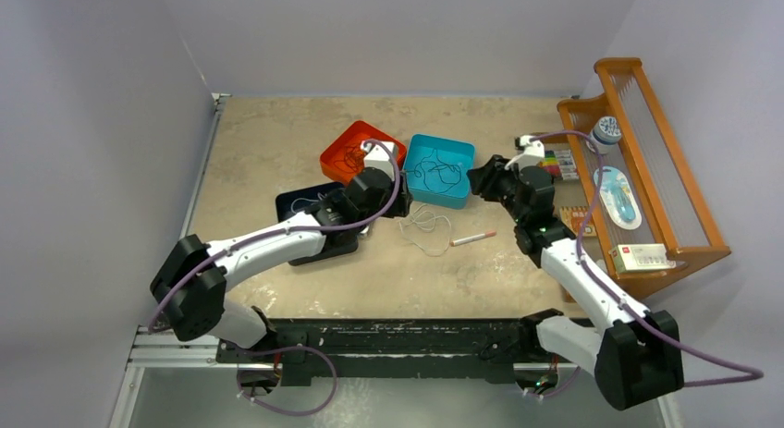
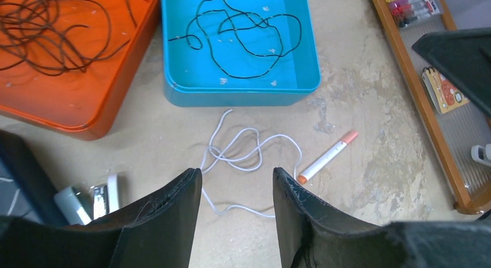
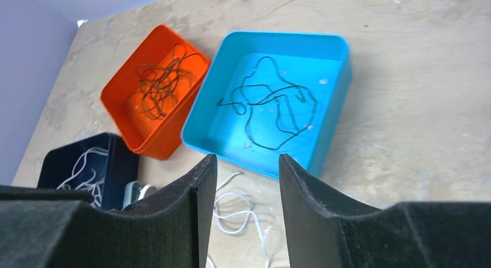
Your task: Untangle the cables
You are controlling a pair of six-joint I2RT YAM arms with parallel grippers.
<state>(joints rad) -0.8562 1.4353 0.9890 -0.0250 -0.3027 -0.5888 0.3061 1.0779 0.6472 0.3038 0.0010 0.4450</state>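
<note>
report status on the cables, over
Left claw, right claw open, empty. White cable looped on table below left claw. Pen right beside it.

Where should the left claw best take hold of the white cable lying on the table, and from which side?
Probably the single free end of the white cable pointing toward the blue tray, clear of the crossing loops. Come down from above with the left claw astride the strand: it lies flat on the table, and the pen sits close on one side.
</note>
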